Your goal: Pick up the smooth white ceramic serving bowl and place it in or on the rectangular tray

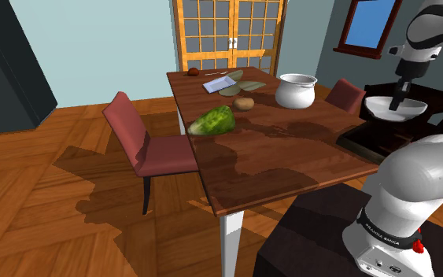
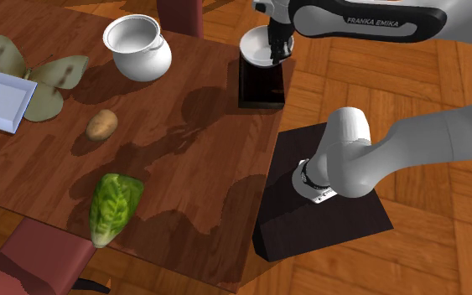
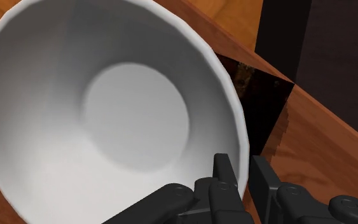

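Squarely in pincer: bowl (by rim)

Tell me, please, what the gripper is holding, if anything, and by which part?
The gripper holds the white bowl by its rim, one finger inside and one outside.

Your arm rises off the stand and reaches out past the stand's edge, wrist pointing down. The gripper is clamped on the rim of the bowl, one finger inside and the other outside. The bowl hangs from the fingers, apart from the stand.
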Motion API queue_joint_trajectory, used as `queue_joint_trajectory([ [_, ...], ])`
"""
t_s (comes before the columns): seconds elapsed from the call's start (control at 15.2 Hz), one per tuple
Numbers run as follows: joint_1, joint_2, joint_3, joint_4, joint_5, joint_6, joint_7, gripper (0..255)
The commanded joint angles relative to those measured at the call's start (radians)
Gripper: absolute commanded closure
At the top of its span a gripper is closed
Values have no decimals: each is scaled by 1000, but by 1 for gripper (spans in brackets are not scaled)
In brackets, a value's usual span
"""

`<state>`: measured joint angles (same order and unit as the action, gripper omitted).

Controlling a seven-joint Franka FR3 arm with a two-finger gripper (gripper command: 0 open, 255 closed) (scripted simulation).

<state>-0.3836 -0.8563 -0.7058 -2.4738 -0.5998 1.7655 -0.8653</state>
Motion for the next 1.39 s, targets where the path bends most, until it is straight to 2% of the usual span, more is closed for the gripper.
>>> queue_joint_trajectory([
  [0.0,-2,2,-13,-20,-10,24,4,255],
  [1.06,-9,61,-145,-181,-114,249,39,255],
  [1.32,-9,61,-145,-181,-114,249,39,255],
])
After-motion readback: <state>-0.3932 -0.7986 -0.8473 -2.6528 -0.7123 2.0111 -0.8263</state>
